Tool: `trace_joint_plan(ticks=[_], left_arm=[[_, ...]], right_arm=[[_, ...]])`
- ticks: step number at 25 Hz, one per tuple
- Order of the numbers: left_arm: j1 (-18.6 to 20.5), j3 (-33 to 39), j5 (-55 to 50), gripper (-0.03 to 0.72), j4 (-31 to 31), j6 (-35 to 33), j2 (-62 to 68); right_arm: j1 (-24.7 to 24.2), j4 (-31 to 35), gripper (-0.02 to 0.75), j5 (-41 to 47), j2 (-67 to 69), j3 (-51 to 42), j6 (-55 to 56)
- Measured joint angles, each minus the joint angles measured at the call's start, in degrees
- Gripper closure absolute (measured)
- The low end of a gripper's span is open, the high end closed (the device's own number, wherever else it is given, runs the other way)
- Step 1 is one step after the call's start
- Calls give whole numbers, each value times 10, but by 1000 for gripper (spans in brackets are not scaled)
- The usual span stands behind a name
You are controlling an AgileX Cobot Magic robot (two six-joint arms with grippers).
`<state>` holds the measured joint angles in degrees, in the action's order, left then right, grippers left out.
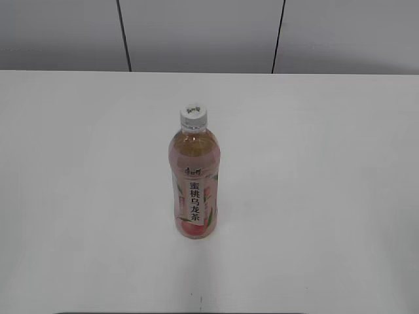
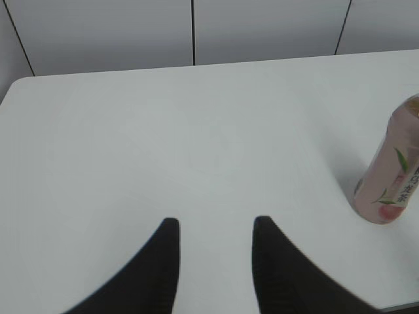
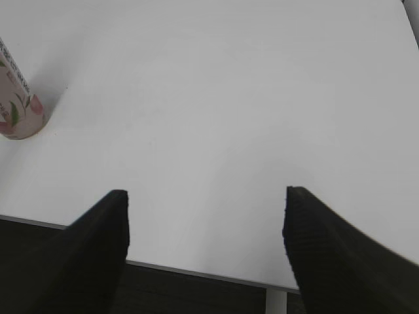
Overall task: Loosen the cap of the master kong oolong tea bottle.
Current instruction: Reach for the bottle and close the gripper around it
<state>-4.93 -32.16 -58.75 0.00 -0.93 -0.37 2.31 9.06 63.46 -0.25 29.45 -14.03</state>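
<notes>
White table bare around upright master kong oolong tea bottle, cap seemingly on, both jaws spread, empty.

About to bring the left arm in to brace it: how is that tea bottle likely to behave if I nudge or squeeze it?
The master kong oolong tea bottle stands upright, tall and slim on a small base, so a push near the cap would probably tip it. It looks nearly full, so likely heavy for its size. The thin clear wall may give under a hard squeeze.
</notes>
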Motion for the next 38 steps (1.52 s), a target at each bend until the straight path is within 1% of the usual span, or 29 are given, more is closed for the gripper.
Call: trace_joint_plan(ticks=[38], left_arm=[[0, -1, 1, 446, 0, 0, 9]], right_arm=[[0, 0, 183, -1, 0, 0, 0]])
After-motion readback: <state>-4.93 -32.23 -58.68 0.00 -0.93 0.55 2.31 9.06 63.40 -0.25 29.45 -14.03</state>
